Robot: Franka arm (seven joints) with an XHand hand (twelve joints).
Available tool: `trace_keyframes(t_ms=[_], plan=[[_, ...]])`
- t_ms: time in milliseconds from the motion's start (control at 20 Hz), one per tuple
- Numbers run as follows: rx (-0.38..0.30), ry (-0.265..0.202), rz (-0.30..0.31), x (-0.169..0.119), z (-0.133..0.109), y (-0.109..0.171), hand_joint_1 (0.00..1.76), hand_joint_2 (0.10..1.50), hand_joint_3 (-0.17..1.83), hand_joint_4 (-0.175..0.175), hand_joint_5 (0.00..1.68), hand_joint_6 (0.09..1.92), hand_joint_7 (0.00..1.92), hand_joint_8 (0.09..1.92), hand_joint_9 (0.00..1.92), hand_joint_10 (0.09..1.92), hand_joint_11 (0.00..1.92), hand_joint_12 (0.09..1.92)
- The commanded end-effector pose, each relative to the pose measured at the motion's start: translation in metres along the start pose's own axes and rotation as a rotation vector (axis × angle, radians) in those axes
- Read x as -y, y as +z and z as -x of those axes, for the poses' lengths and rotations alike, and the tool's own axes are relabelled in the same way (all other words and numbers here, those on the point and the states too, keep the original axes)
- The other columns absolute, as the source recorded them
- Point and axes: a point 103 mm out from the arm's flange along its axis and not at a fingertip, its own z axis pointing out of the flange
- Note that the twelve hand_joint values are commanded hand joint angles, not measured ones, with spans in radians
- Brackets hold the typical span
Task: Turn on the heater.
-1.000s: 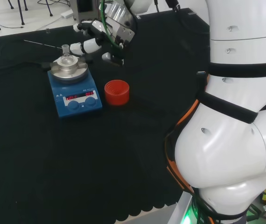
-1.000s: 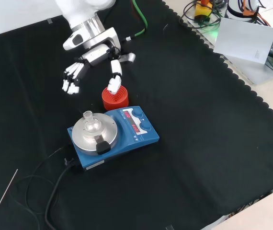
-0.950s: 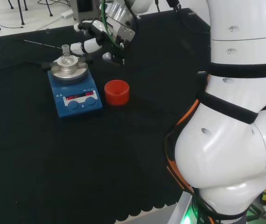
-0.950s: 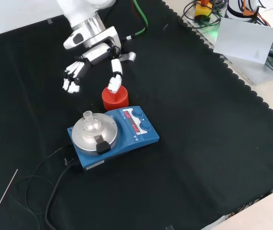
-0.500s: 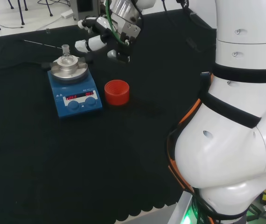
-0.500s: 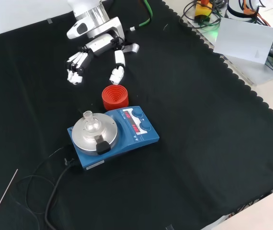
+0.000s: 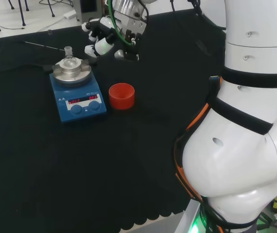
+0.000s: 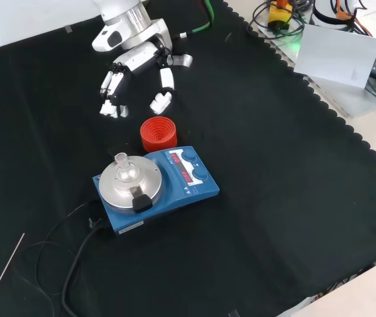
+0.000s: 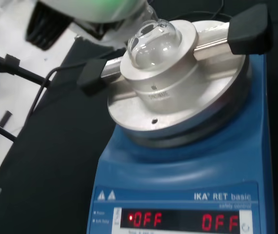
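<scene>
- Our hand (image 8: 135,72) hung empty with relaxed fingers, upper left of the front view.
- The heater (image 8: 156,186) was unreached.

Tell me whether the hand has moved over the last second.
Yes. In the front view the hand has drawn up and away from the red ring, its thumb no longer over it.

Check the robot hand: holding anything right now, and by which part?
Nothing is held. The robot hand hangs with relaxed fingers above the cloth, apart from the red ring and the heater.
</scene>
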Motion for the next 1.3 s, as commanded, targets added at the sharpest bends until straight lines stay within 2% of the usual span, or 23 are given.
trace_keyframes(t_ms=[50, 200, 400, 500, 600, 800, 950, 1100, 1200, 1300], plan=[[0.088, 0.055, -0.045, 0.031, -0.021, 0.005, 1.04, 0.53, 0.82, 0.006, 0.43, 0.09, 0.85, 0.64, 1.2, 0.46, 0.85, 1.17], [0.138, 0.079, -0.056, 0.043, -0.029, 0.008, 1.08, 0.54, 0.81, -0.011, 0.43, 0.09, 1.02, 0.66, 1.42, 0.41, 1.15, 0.98], [0.193, 0.093, -0.084, 0.053, -0.042, 0.011, 1.14, 0.56, 0.77, -0.036, 0.43, 0.09, 1.23, 0.82, 1.6, 0.44, 1.48, 0.74], [0.216, 0.091, -0.107, 0.056, -0.049, 0.012, 1.18, 0.56, 0.75, -0.054, 0.44, 0.09, 1.38, 1.1, 1.75, 0.65, 1.73, 0.7], [0.235, 0.086, -0.149, 0.058, -0.056, 0.012, 1.22, 0.56, 0.74, -0.066, 0.46, 0.09, 1.49, 1.31, 1.85, 0.86, 1.87, 0.77], [0.297, 0.078, -0.196, 0.059, -0.073, 0.012, 1.33, 0.54, 0.78, -0.072, 0.49, 0.09, 1.66, 1.44, 1.92, 1.18, 1.9, 0.94], [0.326, 0.081, -0.262, 0.061, -0.083, 0.016, 1.49, 0.46, 1.04, -0.078, 0.52, 0.09, 1.81, 1.5, 1.92, 1.39, 1.83, 1.18], [0.358, 0.082, -0.34, 0.061, -0.091, 0.02, 1.61, 0.38, 1.29, -0.082, 0.53, 0.09, 1.87, 1.54, 1.92, 1.49, 1.8, 1.34], [0.372, 0.089, -0.382, 0.061, -0.095, 0.023, 1.65, 0.35, 1.39, -0.085, 0.53, 0.09, 1.89, 1.56, 1.92, 1.53, 1.81, 1.39], [0.388, 0.104, -0.45, 0.061, -0.099, 0.027, 1.67, 0.33, 1.43, -0.088, 0.5, 0.09, 1.89, 1.57, 1.92, 1.55, 1.82, 1.41]])
